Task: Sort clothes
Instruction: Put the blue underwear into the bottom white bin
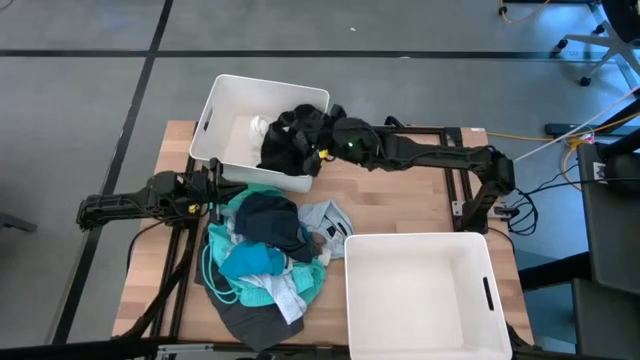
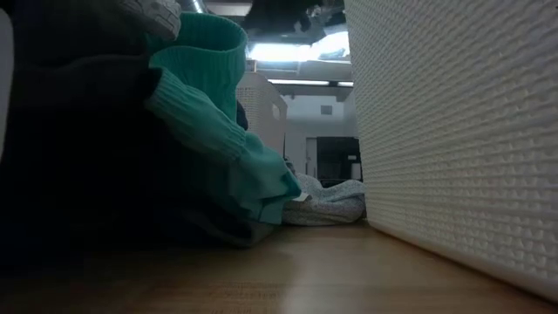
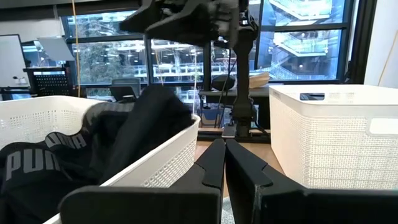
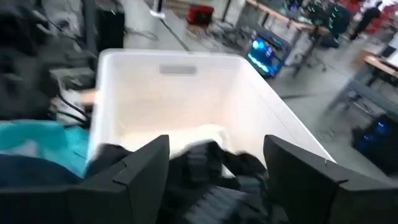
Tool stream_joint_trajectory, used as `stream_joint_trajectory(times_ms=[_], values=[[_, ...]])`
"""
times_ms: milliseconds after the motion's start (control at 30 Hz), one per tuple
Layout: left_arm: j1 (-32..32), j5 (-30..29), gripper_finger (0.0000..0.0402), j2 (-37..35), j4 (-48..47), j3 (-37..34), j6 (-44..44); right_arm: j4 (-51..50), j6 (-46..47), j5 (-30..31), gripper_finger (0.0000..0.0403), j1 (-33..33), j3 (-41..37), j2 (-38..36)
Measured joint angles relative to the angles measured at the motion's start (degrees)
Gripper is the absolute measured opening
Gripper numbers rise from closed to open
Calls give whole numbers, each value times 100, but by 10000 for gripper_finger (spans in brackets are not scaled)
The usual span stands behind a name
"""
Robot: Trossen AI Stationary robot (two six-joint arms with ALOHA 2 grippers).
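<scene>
Right gripper (image 1: 322, 140): we see jaws wide, empty, above black fabric garment (image 1: 290, 140) draped over white plastic bin (image 1: 232, 110).
Left gripper (image 1: 214, 190): we note fingers closed, holding nothing, beside clothes pile (image 1: 262, 255).

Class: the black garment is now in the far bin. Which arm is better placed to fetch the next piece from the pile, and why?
Probably left: the left gripper, shut, sits beside the clothes pile. The right gripper, open, hangs over the far bin, by the black garment.

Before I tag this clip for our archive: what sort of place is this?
Probably a robotics lab or workshop: a wooden table on a bare grey floor, large glass windows behind, and workbenches with lit monitors.
</scene>
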Motion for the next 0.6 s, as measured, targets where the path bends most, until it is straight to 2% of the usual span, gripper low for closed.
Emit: stream_joint_trajectory(times_ms=[167,200,333,400,600], values=[[1,0,4,0,-2,0,8,-554,262,-247,262,-98,0,10],[0,0,4,-1,-2,-1,11,-599,279,-492,262,-82,-2,10],[1,0,4,0,-4,-1,52,-594,328,-2148,262,294,-1,13],[1,-1,4,0,0,0,70,-523,304,-2615,262,569,7,108],[1,-2,4,-1,1,0,40,-533,88,-2722,262,1405,0,639]])
